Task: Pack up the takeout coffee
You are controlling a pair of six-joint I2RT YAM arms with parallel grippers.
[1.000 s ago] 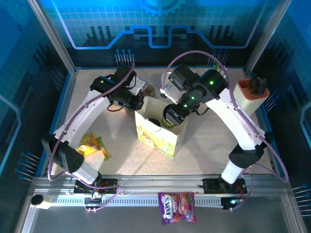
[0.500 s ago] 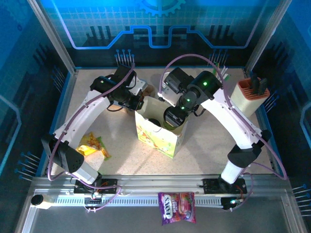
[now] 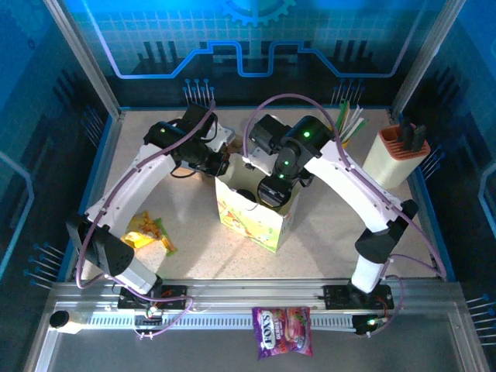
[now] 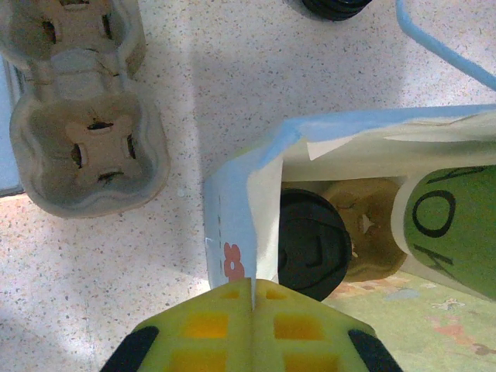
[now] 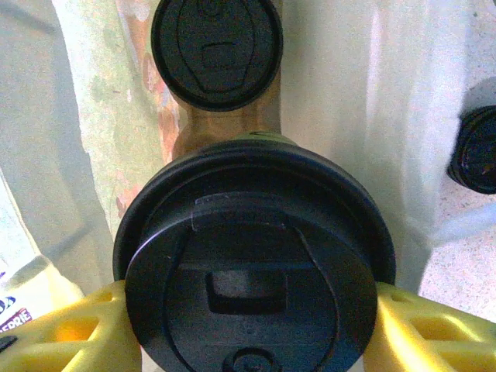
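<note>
In the middle of the table, the flowered paper bag stands open. The left hand has its yellow fingers pressed together on a corner of the bag's rim, pinching the paper wall. Down inside, one coffee cup sits lid up in a brown pulp carrier. The right hand is clamped on the second coffee cup, with a finger on each side just under the black lid. It holds that cup lid up in the bag's mouth, over the carrier and close beside the first cup. An empty pulp carrier lies on the table outside the bag. A cup of straws stands at the far side, and a candy packet lies by the near rail.
</note>
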